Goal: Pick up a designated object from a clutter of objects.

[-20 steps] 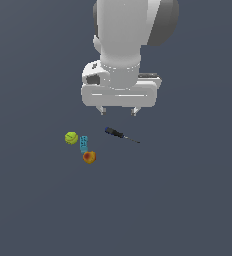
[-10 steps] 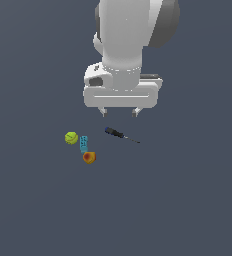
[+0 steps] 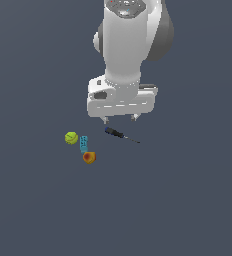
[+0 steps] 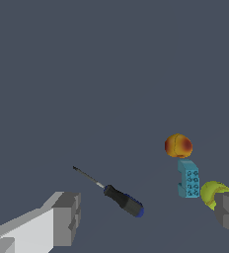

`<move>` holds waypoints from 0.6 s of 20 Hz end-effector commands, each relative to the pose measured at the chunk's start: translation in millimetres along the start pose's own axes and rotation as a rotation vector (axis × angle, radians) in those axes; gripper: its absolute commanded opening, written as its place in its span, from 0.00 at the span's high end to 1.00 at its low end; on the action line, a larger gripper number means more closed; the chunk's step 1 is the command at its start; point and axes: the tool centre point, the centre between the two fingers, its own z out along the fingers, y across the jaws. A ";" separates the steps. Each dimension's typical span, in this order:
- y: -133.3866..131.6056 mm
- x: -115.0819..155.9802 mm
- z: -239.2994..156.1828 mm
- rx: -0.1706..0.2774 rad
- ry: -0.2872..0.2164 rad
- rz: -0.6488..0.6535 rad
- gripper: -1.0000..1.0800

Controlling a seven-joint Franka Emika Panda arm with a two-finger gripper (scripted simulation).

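The screwdriver (image 3: pixel 119 134) lies flat on the grey floor, dark blue-black handle toward the exterior view's left, thin shaft pointing right. It also shows in the wrist view (image 4: pixel 117 196). My gripper (image 3: pixel 120 119) hangs open and empty just above and behind the handle, fingertips clear of it. In the wrist view the two grey fingers (image 4: pixel 66 218) stand wide apart with the handle between their lines. The yellow-green ball (image 3: pixel 71 137), teal block (image 3: pixel 83 143) and orange-red fruit (image 3: pixel 89 157) sit in a small group to the exterior view's left of the screwdriver.
The ball (image 4: pixel 212 193), teal block (image 4: pixel 189 178) and fruit (image 4: pixel 178 146) also show in the wrist view; the ball is partly hidden behind one finger. The floor (image 3: pixel 188 200) is plain dark grey.
The gripper has come down and shifted slightly, so its fingertips now hang close above the screwdriver's handle. The objects have not moved.
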 end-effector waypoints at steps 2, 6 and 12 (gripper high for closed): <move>-1.8 -4.3 19.7 -0.002 -0.002 -0.077 0.04; -4.6 -11.7 46.4 -0.004 -0.004 -0.185 0.04; -9.7 -26.5 85.7 -0.005 -0.007 -0.353 0.04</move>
